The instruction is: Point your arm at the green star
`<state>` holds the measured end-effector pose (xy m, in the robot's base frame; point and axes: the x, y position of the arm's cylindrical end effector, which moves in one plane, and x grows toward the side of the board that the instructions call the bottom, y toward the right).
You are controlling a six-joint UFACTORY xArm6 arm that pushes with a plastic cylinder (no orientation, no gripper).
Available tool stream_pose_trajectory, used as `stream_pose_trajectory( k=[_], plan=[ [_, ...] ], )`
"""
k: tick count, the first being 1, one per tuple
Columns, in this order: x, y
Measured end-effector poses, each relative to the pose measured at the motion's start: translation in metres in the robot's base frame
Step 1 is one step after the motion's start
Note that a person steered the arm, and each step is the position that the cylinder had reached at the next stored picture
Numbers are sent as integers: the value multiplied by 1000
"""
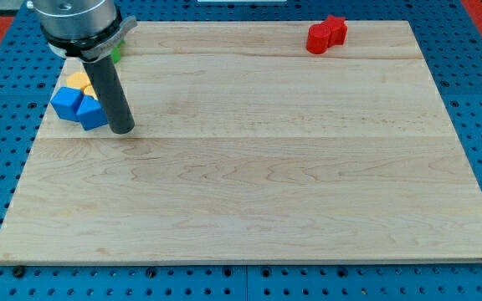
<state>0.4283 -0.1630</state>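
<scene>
bare board (249, 209) nearest; my tip (122, 130) touches blue block (79, 106), green star (117, 53) mostly hidden behind arm.

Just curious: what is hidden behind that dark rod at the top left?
A green sliver peeks out beside the rod; its shape is covered. Yellow and blue blocks sit by my tip.

Nothing readable is showing anywhere: no lettering, numbers, labels or brand marks on anything that is sitting in the view.
</scene>
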Motion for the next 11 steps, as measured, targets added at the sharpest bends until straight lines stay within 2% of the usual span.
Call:
stream_pose_trajectory(
  k=[9, 10, 11],
  plan=[
    [0, 71],
    [-63, 79],
    [-164, 85]
  ],
)
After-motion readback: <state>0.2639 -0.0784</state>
